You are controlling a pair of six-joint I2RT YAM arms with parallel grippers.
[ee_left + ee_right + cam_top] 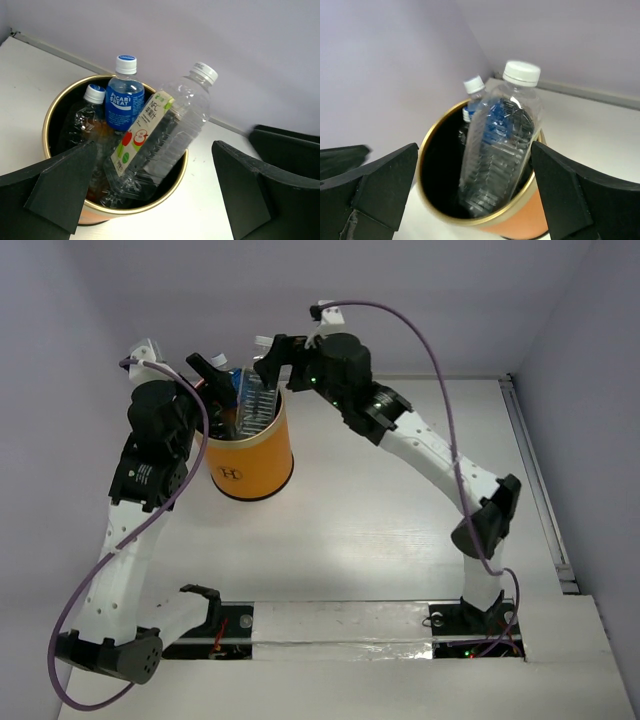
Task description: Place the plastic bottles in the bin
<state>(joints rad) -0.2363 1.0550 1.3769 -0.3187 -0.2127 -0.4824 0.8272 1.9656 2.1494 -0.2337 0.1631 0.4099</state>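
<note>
The orange-yellow bin (255,465) stands at the back left of the table, and several plastic bottles stick out of it. The left wrist view shows a blue-labelled bottle (124,102), a clear bottle with a yellow-green label (165,135) leaning on the bin's rim (182,167), and a small clear bottle (90,110). The right wrist view shows the big clear bottle (502,145) leaning inside the bin (522,220). My left gripper (212,375) is open and empty just left of the bin's mouth. My right gripper (268,358) is open and empty just right of it.
The back wall stands close behind the bin. The right arm (430,445) stretches across the table's right half. A metal rail (535,475) runs along the table's right edge.
</note>
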